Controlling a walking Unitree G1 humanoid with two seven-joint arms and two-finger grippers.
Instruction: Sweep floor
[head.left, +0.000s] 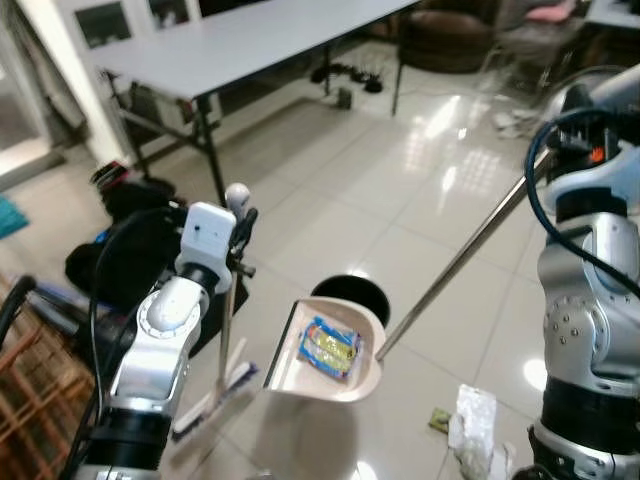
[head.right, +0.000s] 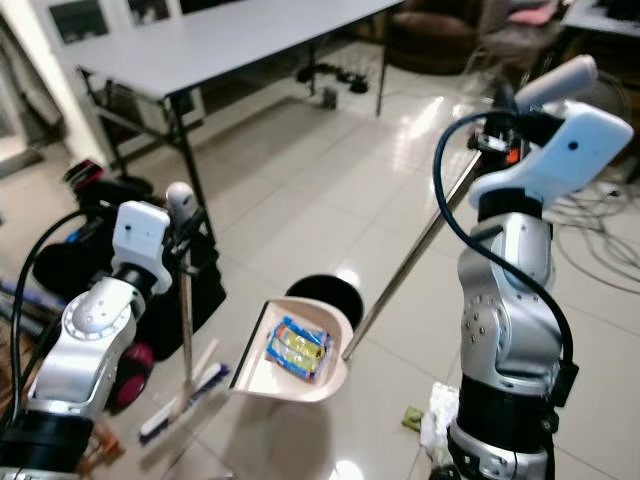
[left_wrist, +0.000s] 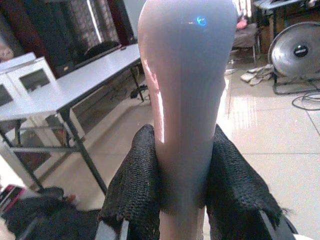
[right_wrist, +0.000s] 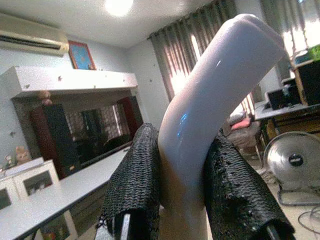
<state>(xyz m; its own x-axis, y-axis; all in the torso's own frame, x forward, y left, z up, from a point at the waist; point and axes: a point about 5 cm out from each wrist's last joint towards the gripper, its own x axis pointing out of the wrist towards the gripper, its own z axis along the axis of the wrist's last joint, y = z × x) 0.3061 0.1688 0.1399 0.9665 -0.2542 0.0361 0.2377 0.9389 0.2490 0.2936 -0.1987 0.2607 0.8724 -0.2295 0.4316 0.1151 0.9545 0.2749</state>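
The broom (head.left: 226, 340) stands nearly upright below the left gripper (left_wrist: 182, 185), its brush head resting on the tiled floor (head.left: 400, 190) and its pale rounded handle top rising just above the black fingers (left_wrist: 135, 190), which are clenched on the handle from both sides. Beside the brush head, on the side toward the other arm, the cream dustpan (head.left: 325, 352) hangs tilted above the floor with a blue and yellow wrapper (head.left: 330, 346) lying in its tray. Its long metal handle (head.left: 460, 262) runs up at a slant to the right gripper (right_wrist: 185, 185), whose fingers (right_wrist: 137, 185) are clamped on the curved white grip at the top end. Directly behind the dustpan sits a round black bin (head.left: 352, 296), partly hidden by the pan's rear edge. Below the right gripper, near the base of that arm, a crumpled white piece of litter (head.left: 472, 418) and a small greenish scrap (head.left: 438, 420) lie on the tiles. Beyond the left gripper, black bags (head.left: 130, 240) are heaped by the legs of a long grey table (head.left: 250, 40), and farther off past the right gripper a floor fan (left_wrist: 295, 55) stands by some cables.
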